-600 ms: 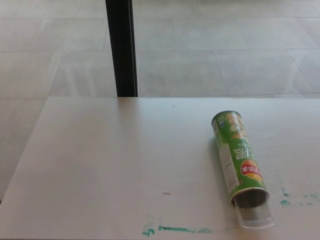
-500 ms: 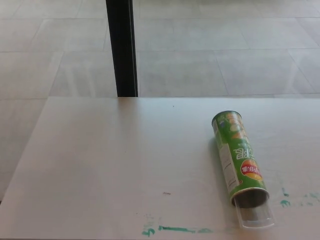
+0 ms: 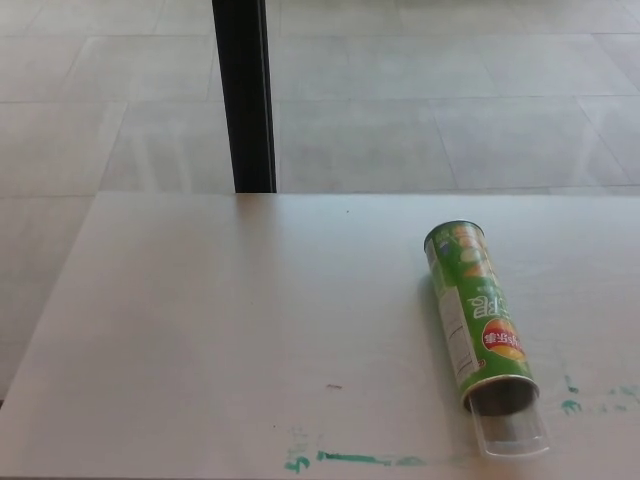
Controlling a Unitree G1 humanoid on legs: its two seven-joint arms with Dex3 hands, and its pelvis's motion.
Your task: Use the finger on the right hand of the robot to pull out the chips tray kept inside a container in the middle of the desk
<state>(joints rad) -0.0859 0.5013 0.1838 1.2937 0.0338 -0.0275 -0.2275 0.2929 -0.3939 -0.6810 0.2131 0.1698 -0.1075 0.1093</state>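
A green chips can [image 3: 474, 312] lies on its side on the white desk [image 3: 250, 320], right of the middle, its open mouth facing the near edge. A clear plastic tray [image 3: 515, 432] sticks a short way out of that mouth. Neither of my hands shows in the head view.
A black post [image 3: 245, 95] stands behind the desk's far edge, with tiled floor beyond it. Green paint smears [image 3: 345, 460] mark the desk near its front edge, and more smears [image 3: 600, 398] lie to the right of the can.
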